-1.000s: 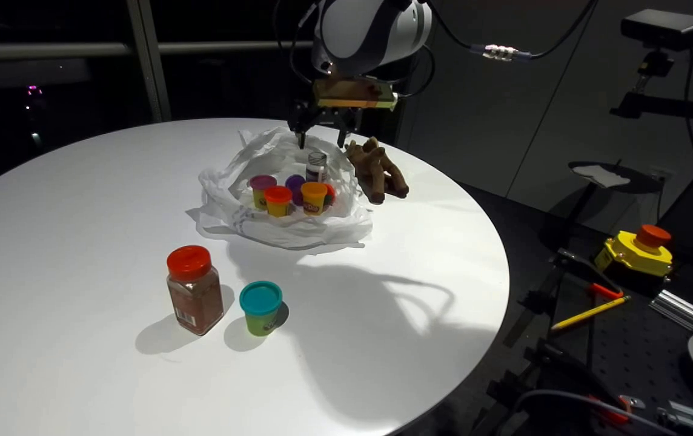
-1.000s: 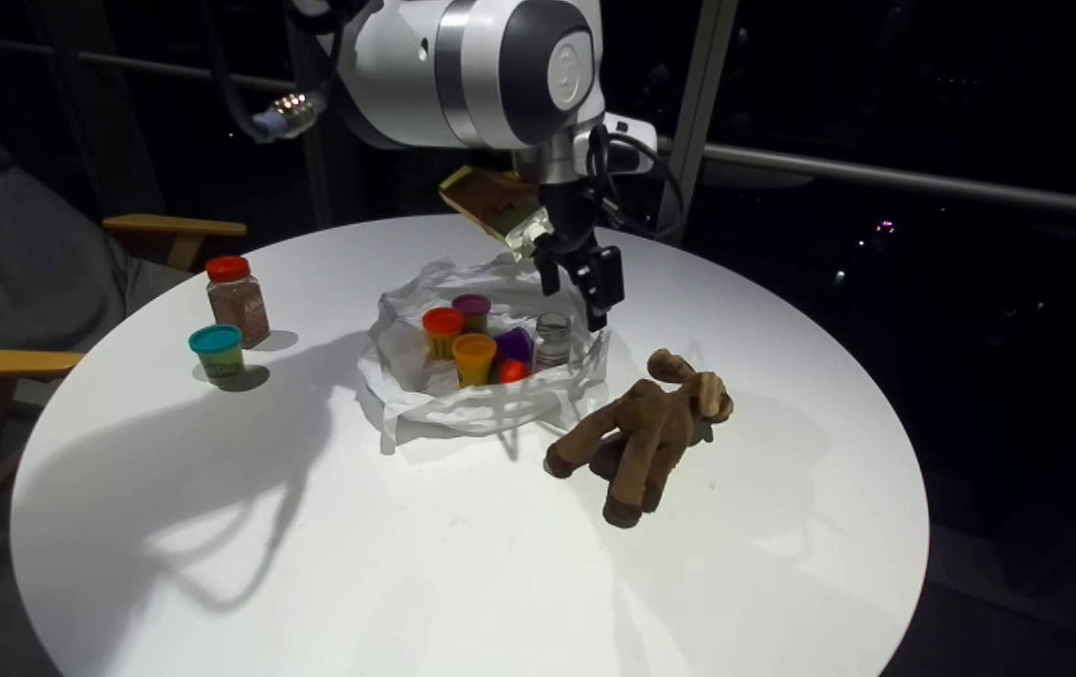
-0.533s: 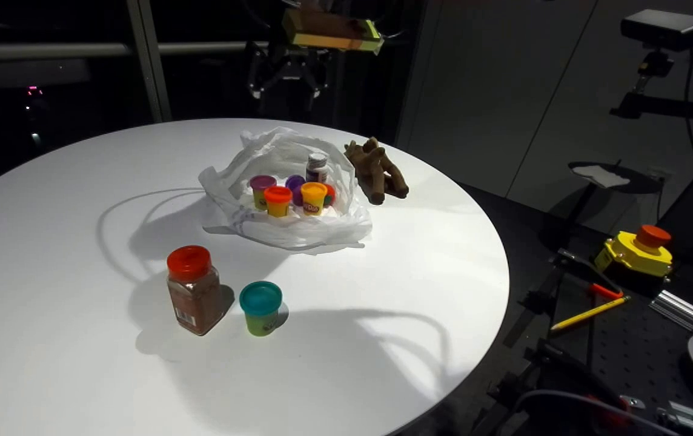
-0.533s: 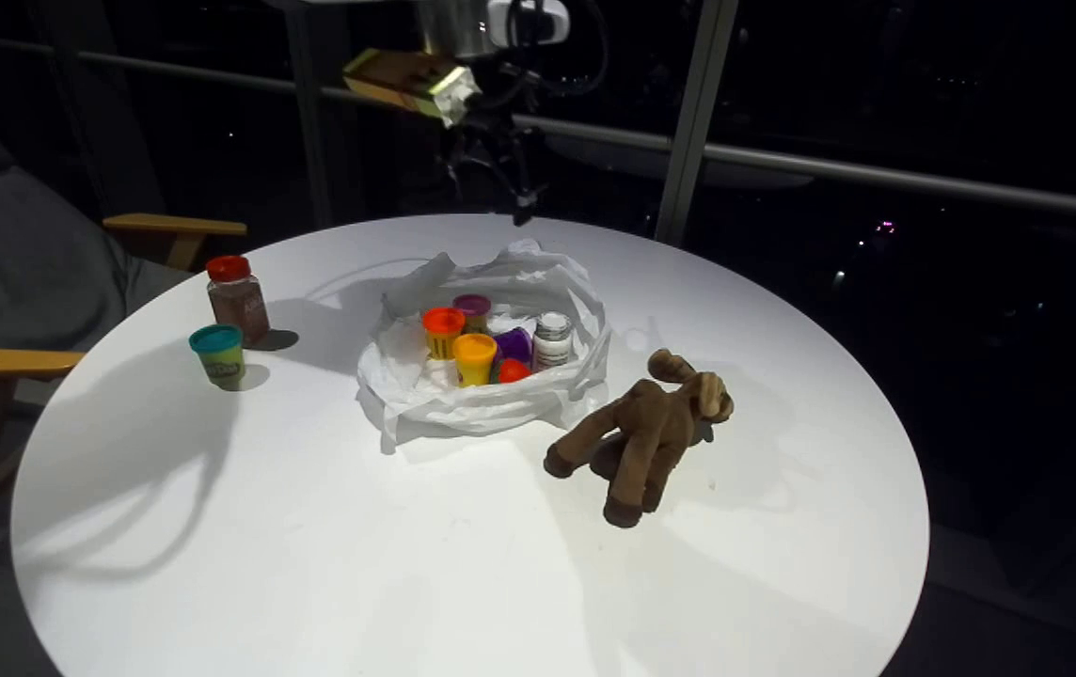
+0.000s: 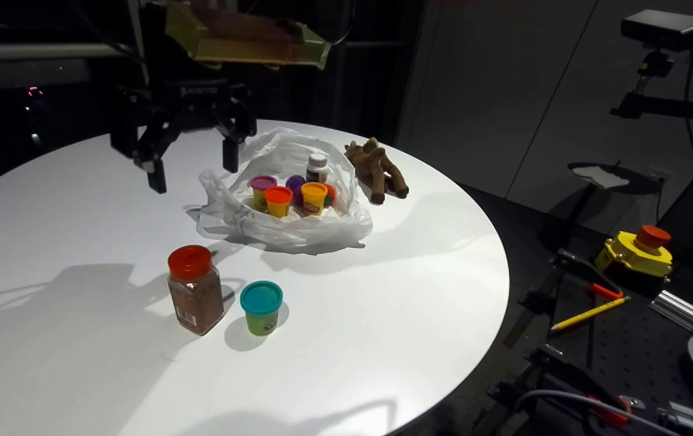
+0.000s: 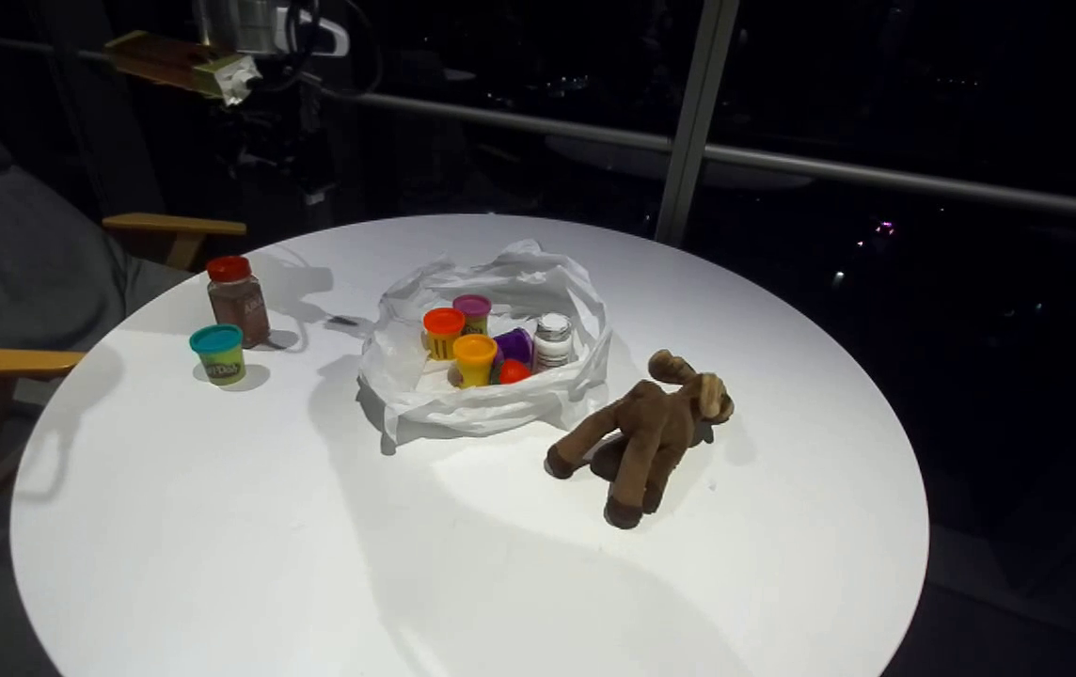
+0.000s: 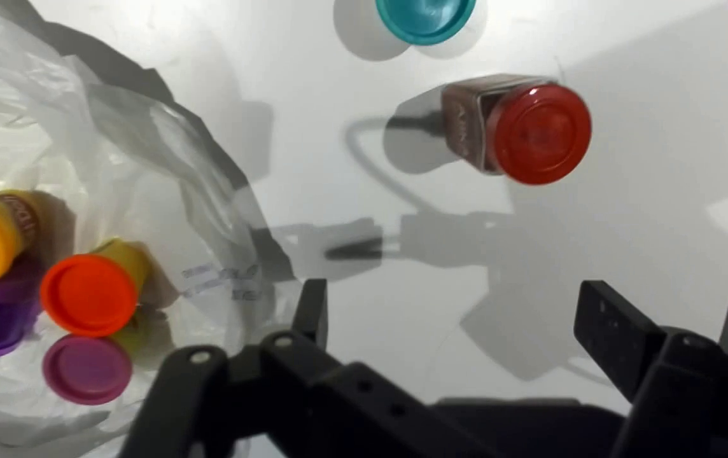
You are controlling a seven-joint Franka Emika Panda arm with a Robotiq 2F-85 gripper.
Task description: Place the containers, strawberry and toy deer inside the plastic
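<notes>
In the wrist view my gripper (image 7: 452, 304) stands open with nothing between its fingers. It hovers above the table, beside the plastic (image 5: 298, 233), a crumpled whitish bag. Inside the bag are several containers: an orange-lidded cup (image 7: 89, 294), a yellow cup (image 6: 474, 361), purple ones (image 5: 263, 188) and a white-capped bottle (image 6: 553, 343). The red strawberry (image 6: 514, 371) lies among them. Outside the bag, the red-lidded jar (image 7: 539, 133) and the teal cup (image 7: 426, 19) stand upright on the table. The brown toy deer (image 6: 641, 428) rests on the table close beside the bag.
Everything stands on a round white table (image 6: 463, 564) whose edge curves near the red-lidded jar. A wooden-armed chair (image 6: 21, 367) is behind that side. A camera on a mount (image 5: 667, 30) and a yellow box with a red button (image 5: 636, 251) are off the table.
My gripper has risen from over the bag and travelled toward the red-lidded jar's side, coming down lower in the latest half second. Jar, cup, deer and bag contents have kept their places.
</notes>
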